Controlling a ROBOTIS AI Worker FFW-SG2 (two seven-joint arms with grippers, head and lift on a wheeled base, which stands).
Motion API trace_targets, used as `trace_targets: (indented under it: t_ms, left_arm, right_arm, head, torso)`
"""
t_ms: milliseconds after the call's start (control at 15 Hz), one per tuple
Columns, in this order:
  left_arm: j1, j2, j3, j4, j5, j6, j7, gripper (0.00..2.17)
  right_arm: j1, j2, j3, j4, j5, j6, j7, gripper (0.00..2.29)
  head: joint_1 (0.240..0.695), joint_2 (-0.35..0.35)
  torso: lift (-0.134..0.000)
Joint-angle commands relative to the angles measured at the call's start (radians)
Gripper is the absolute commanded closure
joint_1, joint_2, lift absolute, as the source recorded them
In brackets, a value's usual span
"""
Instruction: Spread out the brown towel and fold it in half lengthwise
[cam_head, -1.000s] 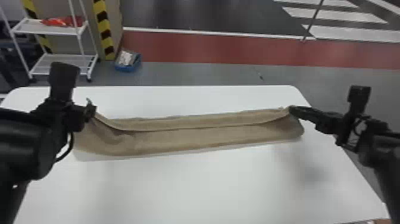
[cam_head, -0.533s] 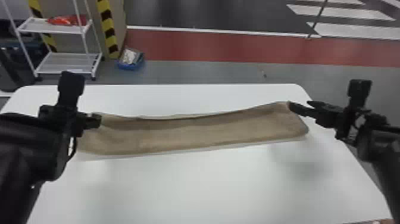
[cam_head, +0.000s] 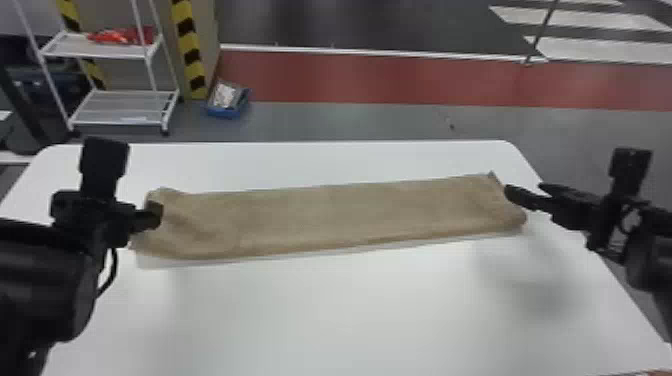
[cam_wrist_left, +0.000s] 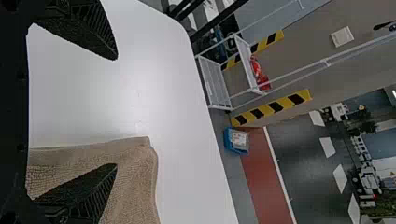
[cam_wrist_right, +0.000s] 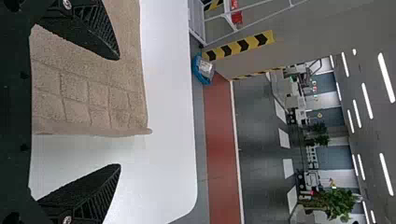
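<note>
On the white table, the brown towel lies as one long strip, a little wrinkled at its left end. At its two ends, the left gripper and the right gripper are both released, fingers wide apart. The lengthwise fold seems almost finished, so next both should withdraw gently, without dragging the cloth.

White table, rounded far corners beyond the brown towel, towel lying on it as a long strip, broader white surface on the towel's near side
</note>
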Motion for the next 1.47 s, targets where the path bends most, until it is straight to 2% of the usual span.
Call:
trace_targets:
  t_ms: [0,133,400,600,800,1000,1067,1400]
  left_arm:
    - [0.035,0.013,0.051,-0.042,0.067,-0.044,-0.001,0.07]
    - [0.058,0.033,0.083,-0.062,0.099,-0.044,-0.007,0.07]
    - [0.095,0.035,0.167,-0.082,0.225,-0.050,-0.043,0.08]
    - [0.080,0.041,0.184,-0.070,0.274,-0.038,-0.062,0.09]
    - [0.057,0.041,0.184,-0.048,0.272,0.008,-0.064,0.09]
    - [0.037,0.041,0.183,-0.022,0.286,0.023,-0.064,0.09]
    - [0.019,0.041,0.181,-0.010,0.285,0.057,-0.062,0.09]
    - [-0.044,0.039,0.158,0.045,0.291,0.088,-0.064,0.09]
  right_arm:
    - [0.044,0.001,-0.024,-0.030,-0.006,0.001,0.003,0.06]
    - [0.067,-0.001,-0.050,-0.046,-0.005,0.008,0.009,0.07]
    - [0.082,-0.004,-0.072,-0.056,-0.006,0.008,0.015,0.07]
    - [0.058,-0.025,-0.057,-0.056,0.023,0.017,0.014,0.07]
    - [-0.002,-0.039,-0.006,-0.052,0.112,0.047,0.012,0.07]
    - [-0.033,-0.053,0.035,-0.047,0.130,0.072,0.012,0.07]
    - [-0.057,-0.058,0.060,-0.043,0.156,0.100,0.014,0.07]
    - [-0.149,-0.061,0.146,0.028,0.225,0.143,0.040,0.07]
  head:
    - [0.695,-0.100]
    - [0.695,-0.103]
    - [0.695,-0.100]
    - [0.695,-0.107]
    - [0.695,-0.114]
    - [0.695,-0.110]
    - [0.695,-0.109]
    - [0.695,-0.095]
  torso:
    - [-0.125]
    - [-0.125]
    - [-0.125]
    - [-0.125]
    - [-0.125]
    - [-0.125]
    - [-0.125]
    - [-0.125]
